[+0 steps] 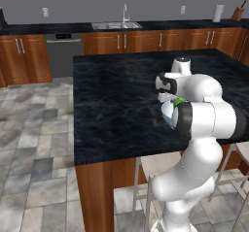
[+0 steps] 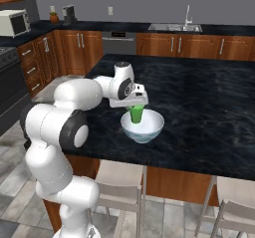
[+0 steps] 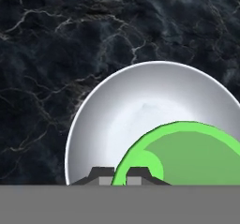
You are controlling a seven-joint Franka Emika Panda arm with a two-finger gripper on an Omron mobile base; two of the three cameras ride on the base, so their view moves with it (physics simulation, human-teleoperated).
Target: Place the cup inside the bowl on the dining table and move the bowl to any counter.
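Note:
The green cup (image 2: 135,114) stands upright with its lower part down inside the pale bowl (image 2: 144,127), which rests near the front edge of the dining table (image 2: 209,102). My gripper (image 2: 133,102) sits right above it, shut on the cup's rim. In the hand view the fingertips (image 3: 101,176) pinch the wall of the cup (image 3: 197,157), over the bowl (image 3: 131,110). From the left base view, the arm hides most of the bowl (image 1: 168,113), and a bit of the cup (image 1: 180,101) shows. The counter (image 2: 99,28) runs along the far wall.
Stools (image 2: 119,175) (image 2: 234,207) stand under the table's near edge. The counter holds a sink (image 1: 116,25), a paper towel roll (image 1: 218,12) and a knife block (image 1: 238,11). A microwave (image 2: 12,23) and a stove (image 2: 5,77) are at the left.

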